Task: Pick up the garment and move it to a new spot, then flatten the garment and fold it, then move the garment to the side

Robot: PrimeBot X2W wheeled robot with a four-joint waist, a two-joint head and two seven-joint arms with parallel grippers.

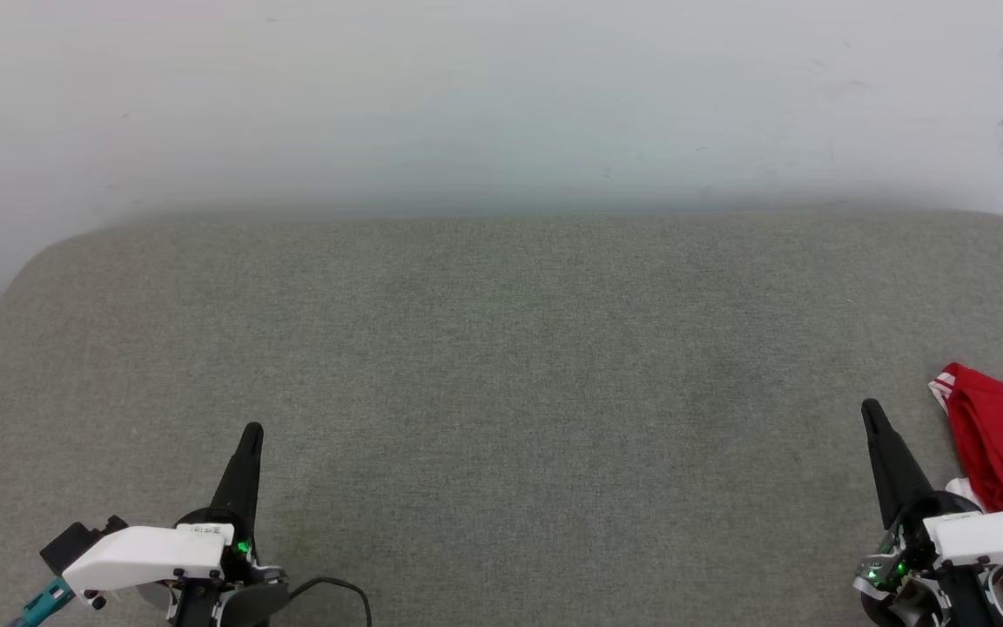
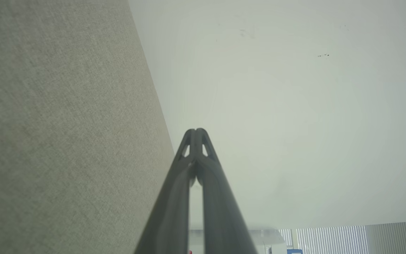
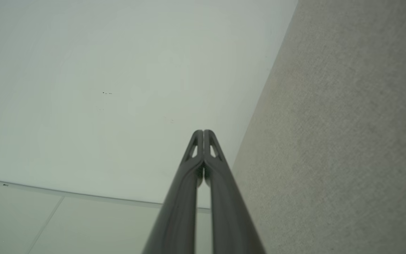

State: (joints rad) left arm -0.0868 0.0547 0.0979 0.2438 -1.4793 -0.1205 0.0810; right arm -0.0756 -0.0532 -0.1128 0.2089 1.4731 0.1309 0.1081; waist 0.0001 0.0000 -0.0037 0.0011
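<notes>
Padding (image 1: pixel 501 366), grey and woven, covers the work surface, backed by a pale wall (image 1: pixel 501 87). Garment (image 1: pixel 1002 444): red with white striped trim, bunched at the surface's right edge, just beside the right gripper (image 1: pixel 871 407). It is partly cut off by the frame and hidden behind the wrist housing, so contact with that arm cannot be confirmed. Right gripper: low at the near right, fingers pointing toward the wall and leaning slightly left, tips pressed together, nothing between them. Left gripper (image 1: pixel 252 428): low at the near left, well apart from the garment, fingers leaning slightly right, likewise closed and empty. Dark cable (image 1: pixel 340 585) loops beside the left wrist.
</notes>
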